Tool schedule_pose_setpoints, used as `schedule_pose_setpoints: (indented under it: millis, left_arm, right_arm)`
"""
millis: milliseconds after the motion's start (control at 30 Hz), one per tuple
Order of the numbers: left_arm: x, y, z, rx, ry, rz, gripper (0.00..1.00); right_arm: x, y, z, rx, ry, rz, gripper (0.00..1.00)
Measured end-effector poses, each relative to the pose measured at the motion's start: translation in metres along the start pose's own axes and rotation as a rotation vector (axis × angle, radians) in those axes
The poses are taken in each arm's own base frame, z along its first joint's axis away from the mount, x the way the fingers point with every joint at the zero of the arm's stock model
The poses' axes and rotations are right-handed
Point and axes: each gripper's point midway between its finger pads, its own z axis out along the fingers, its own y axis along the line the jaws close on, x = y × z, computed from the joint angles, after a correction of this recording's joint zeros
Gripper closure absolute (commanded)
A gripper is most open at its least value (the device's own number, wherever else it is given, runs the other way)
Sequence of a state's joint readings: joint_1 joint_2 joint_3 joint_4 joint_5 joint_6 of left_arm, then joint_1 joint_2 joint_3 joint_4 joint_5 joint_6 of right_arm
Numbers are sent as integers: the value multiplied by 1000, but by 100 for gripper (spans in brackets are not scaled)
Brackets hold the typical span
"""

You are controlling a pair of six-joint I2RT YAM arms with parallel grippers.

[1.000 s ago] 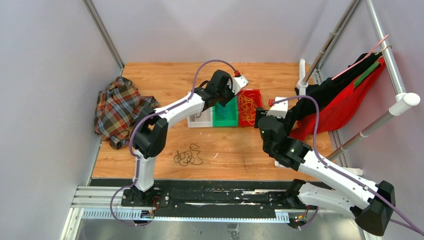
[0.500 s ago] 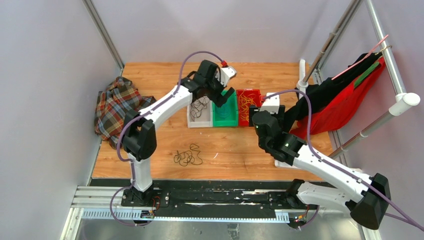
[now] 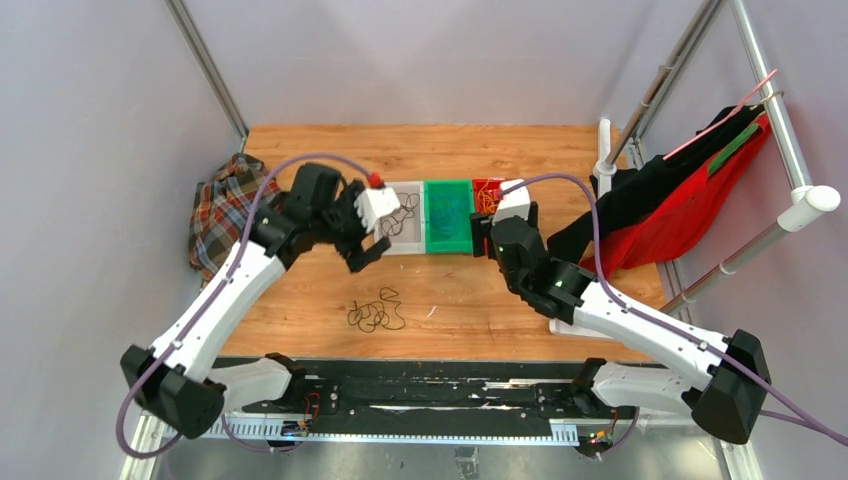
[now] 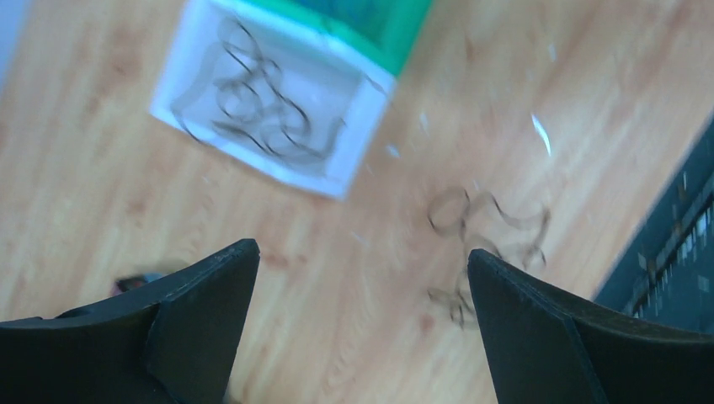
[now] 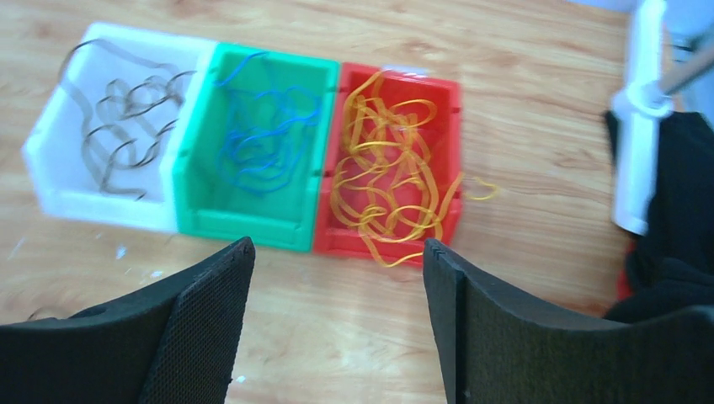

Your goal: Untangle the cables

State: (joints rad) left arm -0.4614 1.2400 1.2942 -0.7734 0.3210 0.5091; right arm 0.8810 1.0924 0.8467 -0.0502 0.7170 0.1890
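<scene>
Surface [image 3: 500,300]: pale wood planks, bright and evenly lit, with small white flecks [image 4: 540,135] scattered near its middle. Plain grey walls [image 3: 450,60] close the space on three sides, with metal tubing in the corners. A black rail [image 3: 430,395] runs along the near edge and carries both arm bases. At the far left edge lies a crumpled plaid cloth [image 3: 225,220]. To the right stands a tube rack [image 3: 770,110] hung with red cloth [image 3: 690,215] and black cloth [image 3: 640,195]. Three bins stand touching in a row toward the far middle. The white bin [image 5: 93,209] holds black cables [image 5: 126,118]. The green bin [image 5: 244,227] holds blue cables [image 5: 261,135]. The red bin [image 5: 341,220] holds yellow cables [image 5: 383,177], with loops spilling over its front wall and one strand lying on the wood beside it. A separate black tangle [image 3: 377,312] lies loose on the surface, nearer the rail and well apart from the bins. Left pincer [image 4: 360,252]: jaws wide apart with nothing between them, raised over bare wood by the white bin's near corner; its wrist view is blurred. Right pincer [image 5: 337,244]: jaws also apart and holding nothing, above the wood just in front of the seam between the green and red bins.
</scene>
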Motion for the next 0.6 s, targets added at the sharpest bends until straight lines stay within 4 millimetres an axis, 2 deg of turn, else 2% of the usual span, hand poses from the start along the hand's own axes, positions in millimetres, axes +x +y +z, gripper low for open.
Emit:
schedule_pose_setpoints:
  millis: [133,267,333,433,500,600]
  left_arm:
    - [69,-42,-8,98,115,82,3]
    - [116,-65,2,192,219,107,13]
    - [138,-73,10,232,277,99,16]
    - [169,-82,24,284,365,84,19]
    - [185,-84,34,296,400,81,21]
    - [202,-86,48,305,434,79,27]
  right_arm:
    - [9,40,-9,-156,26,-33,28]
    - [35,86,-23,-284,75,-111,28]
    - [52,102,-29,-321,114,-154,29]
    - [66,110,-35,-340,145,-168,37]
    - [70,110,-38,-348,150,-153,42]
    - [70,105,-46,-361,149,-113,45]
